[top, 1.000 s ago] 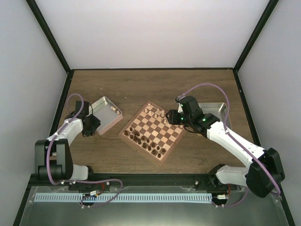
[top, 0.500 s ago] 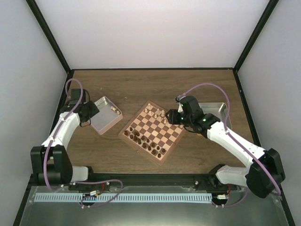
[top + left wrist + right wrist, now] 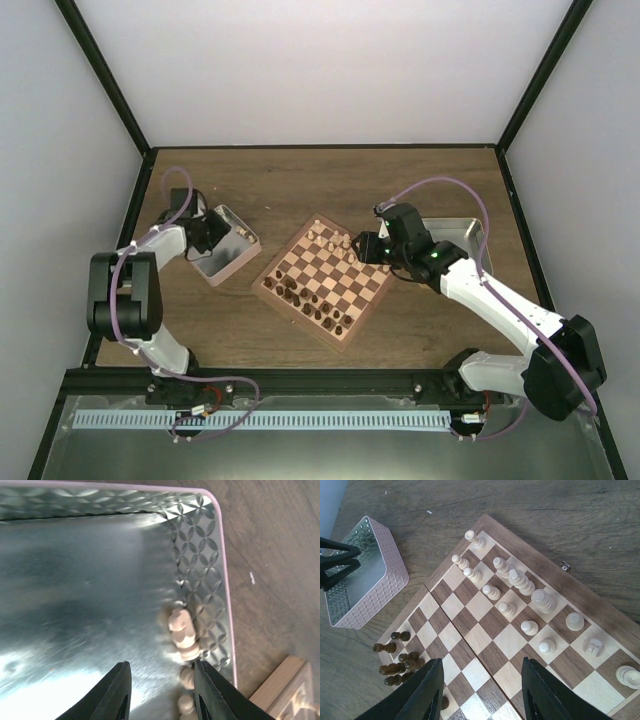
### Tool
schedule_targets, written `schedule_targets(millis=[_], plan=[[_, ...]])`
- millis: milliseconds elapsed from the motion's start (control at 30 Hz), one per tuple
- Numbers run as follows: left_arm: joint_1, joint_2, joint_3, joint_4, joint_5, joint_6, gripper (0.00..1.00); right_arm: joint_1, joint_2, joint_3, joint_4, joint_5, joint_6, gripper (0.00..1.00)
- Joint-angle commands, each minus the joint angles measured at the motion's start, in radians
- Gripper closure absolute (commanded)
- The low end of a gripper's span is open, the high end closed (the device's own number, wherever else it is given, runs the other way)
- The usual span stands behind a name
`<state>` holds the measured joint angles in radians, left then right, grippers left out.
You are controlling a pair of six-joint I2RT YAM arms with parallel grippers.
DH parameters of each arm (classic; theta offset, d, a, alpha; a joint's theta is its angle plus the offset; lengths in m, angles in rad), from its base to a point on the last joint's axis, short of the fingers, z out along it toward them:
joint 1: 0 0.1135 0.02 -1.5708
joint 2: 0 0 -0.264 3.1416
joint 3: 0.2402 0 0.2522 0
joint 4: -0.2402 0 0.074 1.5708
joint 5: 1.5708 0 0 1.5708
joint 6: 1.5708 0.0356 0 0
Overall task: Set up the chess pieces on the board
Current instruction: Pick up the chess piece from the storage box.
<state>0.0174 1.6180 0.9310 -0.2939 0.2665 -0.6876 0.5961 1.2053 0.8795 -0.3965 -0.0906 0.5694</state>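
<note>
The board [image 3: 337,283] lies as a diamond in the middle of the table. Several light beige chess pieces [image 3: 334,240] stand along its far right side, also in the right wrist view [image 3: 519,580]. Dark pieces [image 3: 300,300] crowd the near left side. My left gripper [image 3: 212,232] is open inside the left metal tray [image 3: 235,262], next to a few beige pieces [image 3: 181,632] lying against the tray's wall; its jaws [image 3: 162,690] hold nothing. My right gripper [image 3: 362,248] hangs open and empty above the board [image 3: 485,605], its jaws [image 3: 482,690] over bare squares.
A second silver tray [image 3: 465,235] sits right of the board, partly under the right arm. The left tray [image 3: 375,587] stands close to the board's left corner. Dark pieces [image 3: 395,667] stand in two rows. Black frame posts bound the table.
My left arm has swung from the tray's left outer side up and over into the tray. The right arm and the pieces on the board have not moved.
</note>
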Motion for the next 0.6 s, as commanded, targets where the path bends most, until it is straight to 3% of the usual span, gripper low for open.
schedule_targets(millis=[0,200,567], plan=[[-0.018,0.073,-0.005,0.191,0.099,-0.102,0.63,-0.001,0.002,0.010,0.003,-0.003,0.019,0.56],[-0.048,0.146,0.045,0.104,0.021,-0.107,0.65,-0.001,-0.001,0.007,-0.005,0.007,0.024,0.56],[-0.061,0.213,0.098,0.086,0.035,-0.069,0.64,-0.001,0.009,0.003,-0.002,-0.004,0.026,0.56]])
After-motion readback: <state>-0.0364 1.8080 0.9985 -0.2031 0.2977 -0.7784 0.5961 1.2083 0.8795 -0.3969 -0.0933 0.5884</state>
